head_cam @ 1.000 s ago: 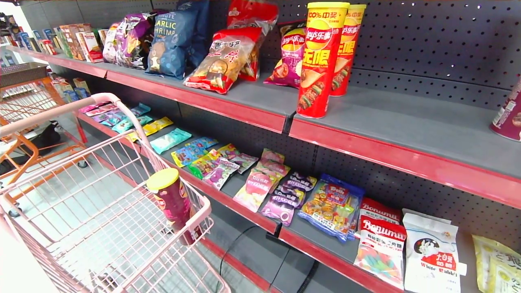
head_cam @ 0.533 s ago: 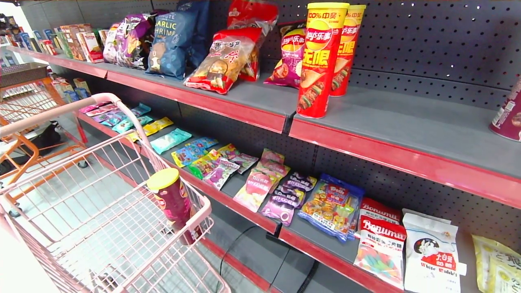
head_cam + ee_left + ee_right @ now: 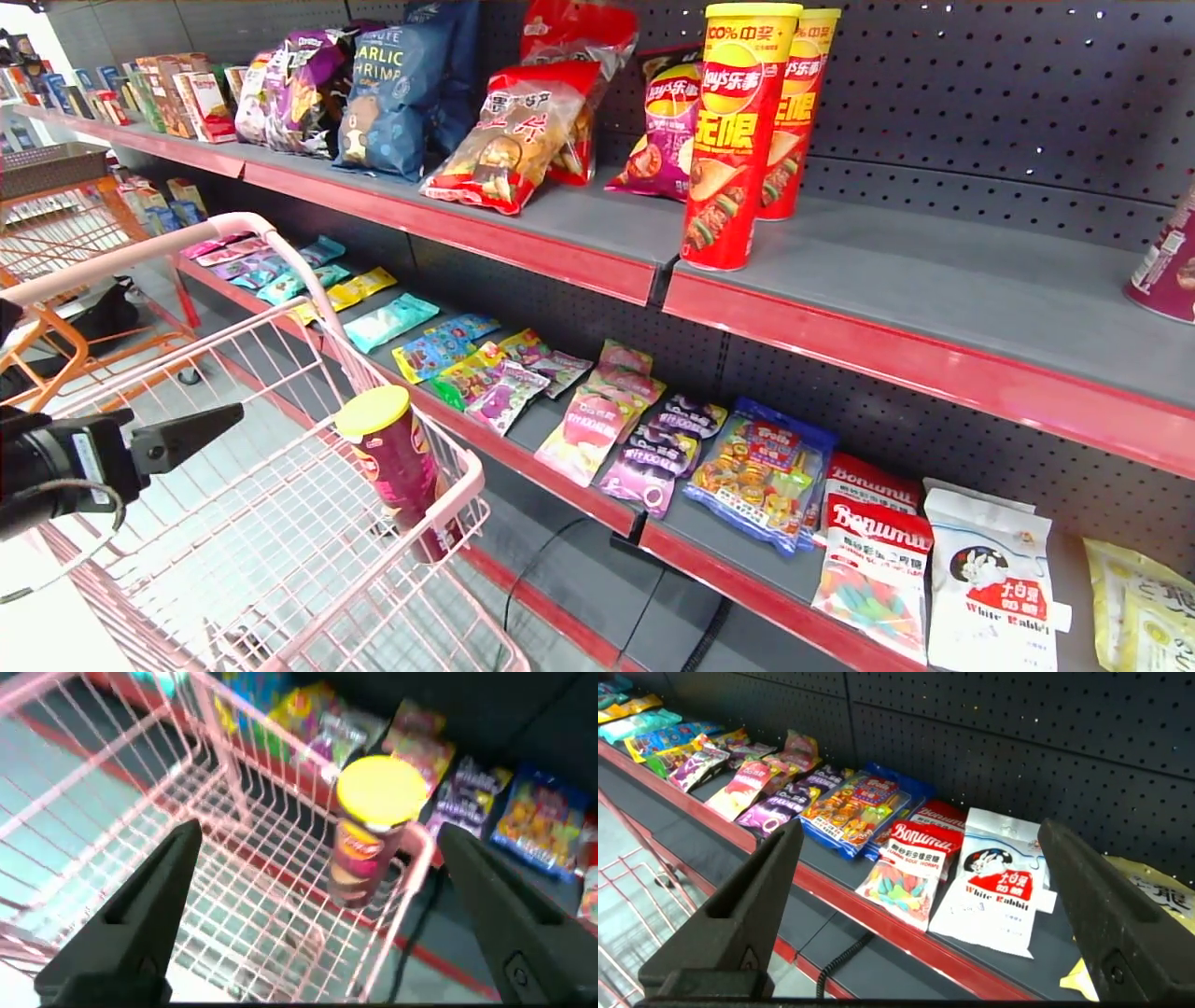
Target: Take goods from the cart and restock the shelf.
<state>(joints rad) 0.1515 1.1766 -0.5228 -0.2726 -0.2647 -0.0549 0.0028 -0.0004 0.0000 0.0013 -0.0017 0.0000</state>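
Observation:
A maroon chip can with a yellow lid [image 3: 397, 457] stands upright in the pink wire cart [image 3: 233, 551], against its front right corner. My left gripper [image 3: 187, 436] hovers over the cart's left side, well short of the can. In the left wrist view the gripper [image 3: 318, 915] is open, with the can [image 3: 374, 826] ahead between the two fingers. My right gripper [image 3: 924, 915] is open and holds nothing, in front of the lower shelf [image 3: 878, 919]. Two red chip cans [image 3: 742, 140] stand on the upper shelf [image 3: 934, 280].
Snack bags [image 3: 509, 140] fill the upper shelf's left part; a bare stretch lies right of the red cans, up to a maroon can [image 3: 1167, 266]. Candy packs [image 3: 761, 471] and a white bag [image 3: 994, 891] cover the lower shelf. An orange cart [image 3: 56, 243] stands far left.
My left arm has come into the head view from the left and now hangs over the cart. The can, cart and shelf goods have not moved.

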